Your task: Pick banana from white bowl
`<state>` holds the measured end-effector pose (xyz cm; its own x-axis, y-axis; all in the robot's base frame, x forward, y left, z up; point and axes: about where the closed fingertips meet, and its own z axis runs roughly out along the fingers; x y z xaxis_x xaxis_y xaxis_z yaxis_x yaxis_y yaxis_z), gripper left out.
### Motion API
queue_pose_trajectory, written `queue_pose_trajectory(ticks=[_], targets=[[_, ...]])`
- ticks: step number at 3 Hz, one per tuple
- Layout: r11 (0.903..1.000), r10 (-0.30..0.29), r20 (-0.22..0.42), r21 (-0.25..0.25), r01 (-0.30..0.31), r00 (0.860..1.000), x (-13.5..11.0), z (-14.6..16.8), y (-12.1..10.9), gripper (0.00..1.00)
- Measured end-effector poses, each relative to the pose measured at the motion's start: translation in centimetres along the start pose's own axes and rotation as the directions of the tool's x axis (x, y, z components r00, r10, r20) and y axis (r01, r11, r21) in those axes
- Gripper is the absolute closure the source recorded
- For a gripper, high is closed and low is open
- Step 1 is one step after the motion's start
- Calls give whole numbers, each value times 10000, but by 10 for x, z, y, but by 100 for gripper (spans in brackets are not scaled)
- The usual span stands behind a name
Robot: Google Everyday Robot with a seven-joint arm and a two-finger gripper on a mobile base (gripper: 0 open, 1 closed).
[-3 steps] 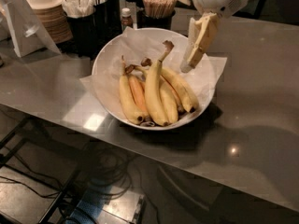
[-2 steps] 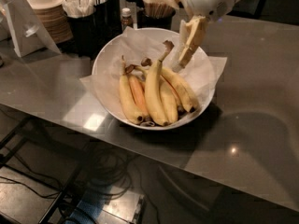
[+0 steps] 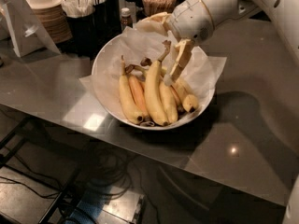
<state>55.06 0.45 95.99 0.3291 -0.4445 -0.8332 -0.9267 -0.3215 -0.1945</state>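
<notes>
The white bowl [image 3: 95, 78], lined with crumpled white paper, stands on the grey counter and holds several bananas. The banana [image 3: 152, 91] is the longest and thickest one, lying in the middle with its dark curved stem pointing up toward the back. My gripper [image 3: 172, 76] reaches down into the bowl from the upper right on a white arm. Its tip sits just right of the banana's upper end, close beside the stem and over the shorter bananas. Nothing is lifted; all the bananas lie in the bowl.
Shorter yellow bananas [image 3: 127, 97] and a slim orange-tinted one [image 3: 138, 93] lie beside the banana. Behind the bowl stand stacked paper bowls [image 3: 46, 9], a black utensil holder [image 3: 88, 17], a small bottle [image 3: 125, 18] and a cup of wooden sticks [image 3: 159, 2]. The counter's front edge runs diagonally below.
My gripper has moved left and down from above the bowl's right rim to just beside the banana's stem. The bananas have not moved.
</notes>
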Motion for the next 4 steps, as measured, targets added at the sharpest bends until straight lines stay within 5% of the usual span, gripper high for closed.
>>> queue_pose_trajectory(ticks=[1, 3, 4], targets=[[9951, 985, 56, -95, -985, 9951, 33, 8, 0, 0], [9925, 1132, 287, -489, -1117, 9932, 28, 17, 14, 0], [9922, 1155, 296, -516, -1139, 9929, 28, 19, 15, 19]])
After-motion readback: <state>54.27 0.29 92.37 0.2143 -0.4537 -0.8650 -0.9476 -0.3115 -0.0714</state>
